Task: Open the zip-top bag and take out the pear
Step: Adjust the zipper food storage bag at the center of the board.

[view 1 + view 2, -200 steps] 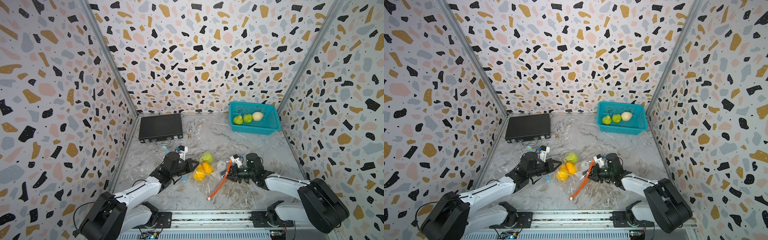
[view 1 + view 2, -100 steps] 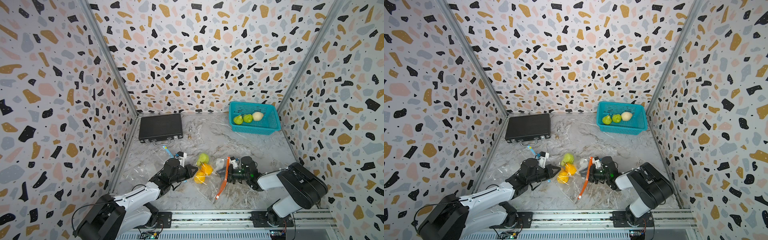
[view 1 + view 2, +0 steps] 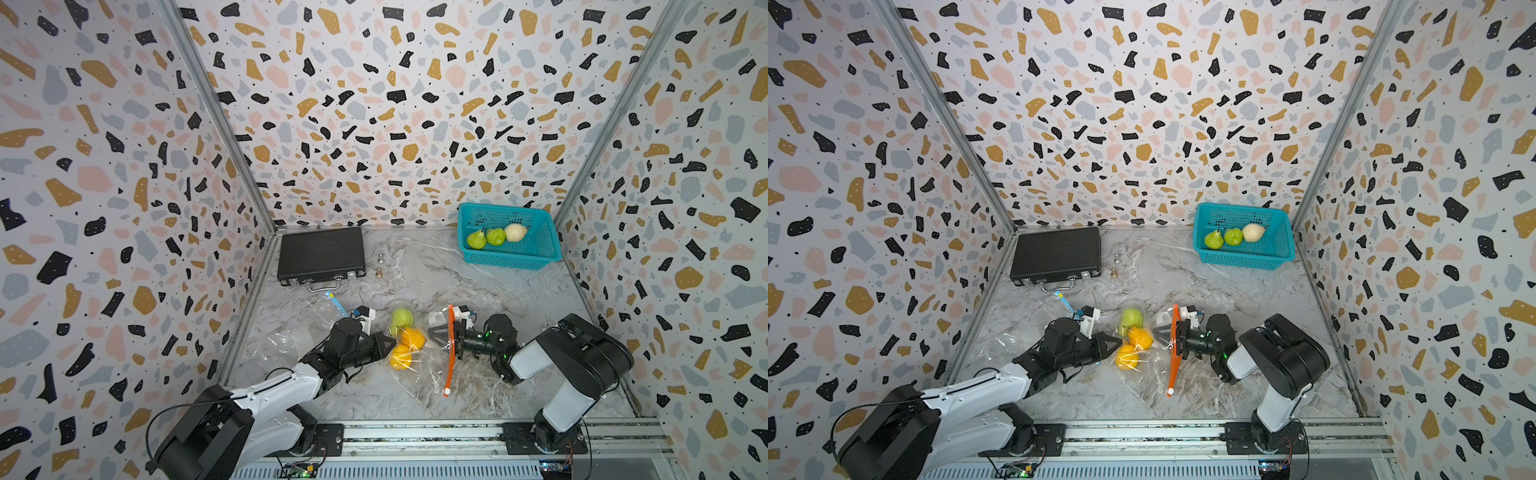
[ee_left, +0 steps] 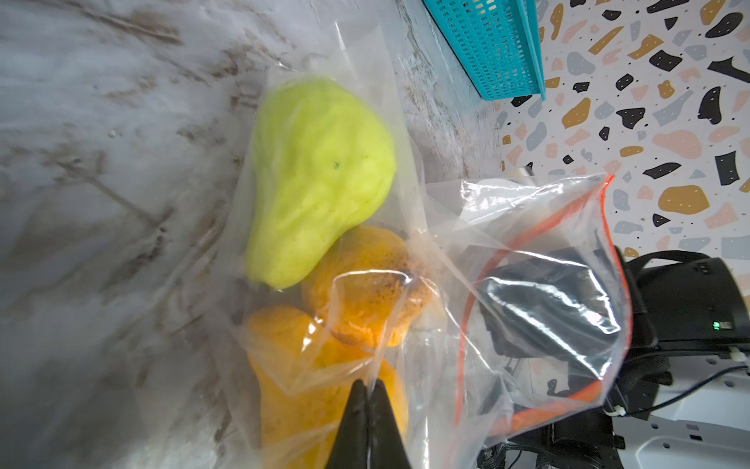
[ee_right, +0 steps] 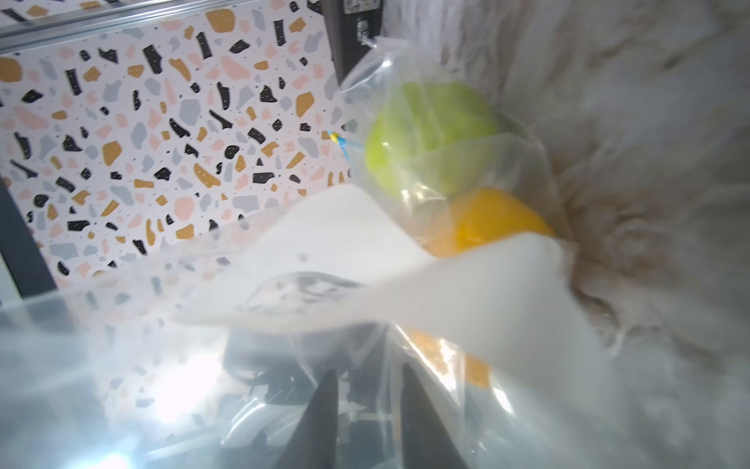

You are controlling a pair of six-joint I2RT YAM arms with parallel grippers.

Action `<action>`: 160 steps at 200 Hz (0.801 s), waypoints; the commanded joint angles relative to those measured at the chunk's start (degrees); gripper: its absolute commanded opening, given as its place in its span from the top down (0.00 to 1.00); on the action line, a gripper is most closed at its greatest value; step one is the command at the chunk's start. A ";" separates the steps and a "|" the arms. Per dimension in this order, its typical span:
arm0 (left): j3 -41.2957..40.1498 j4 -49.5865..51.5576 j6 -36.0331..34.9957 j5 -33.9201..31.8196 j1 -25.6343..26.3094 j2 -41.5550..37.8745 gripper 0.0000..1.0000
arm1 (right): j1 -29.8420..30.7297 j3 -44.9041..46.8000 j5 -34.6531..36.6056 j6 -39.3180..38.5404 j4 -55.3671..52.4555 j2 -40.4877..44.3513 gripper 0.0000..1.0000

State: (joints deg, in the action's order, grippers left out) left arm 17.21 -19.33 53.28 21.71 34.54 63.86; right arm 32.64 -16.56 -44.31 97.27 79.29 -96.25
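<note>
The right gripper [image 3: 432, 332] now reaches past the orange zip strip [image 3: 449, 357] into the zip-top bag [image 3: 424, 365]. The strip stands straighter than before.

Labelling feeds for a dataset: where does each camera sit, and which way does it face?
Top views: high above the front rail, looking down at the table; the left arm and right arm show.
Left wrist: behind the left gripper, shut on the zip-top bag, facing the right arm.
Right wrist: behind the right gripper, jaws parted, facing into the bag.
Shared: both wrist views show the pear.
</note>
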 commanded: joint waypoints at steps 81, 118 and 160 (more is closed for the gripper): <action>-0.95 -6.76 -0.13 -0.17 3.24 -10.20 1.00 | 1.81 -6.02 -0.72 -0.98 2.45 -13.78 0.68; -0.85 -8.98 1.64 0.62 3.51 -13.92 1.00 | 1.81 -6.47 -0.09 -3.79 2.53 -18.80 0.67; -0.02 -10.38 3.59 1.00 4.16 -18.24 1.00 | 1.09 -7.96 -2.42 -4.44 2.44 -14.14 0.55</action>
State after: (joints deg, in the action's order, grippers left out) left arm 16.29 -24.27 55.55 21.71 38.04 48.29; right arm 34.06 -22.79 -44.66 94.48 80.99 -113.10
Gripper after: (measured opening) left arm 0.047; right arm 0.424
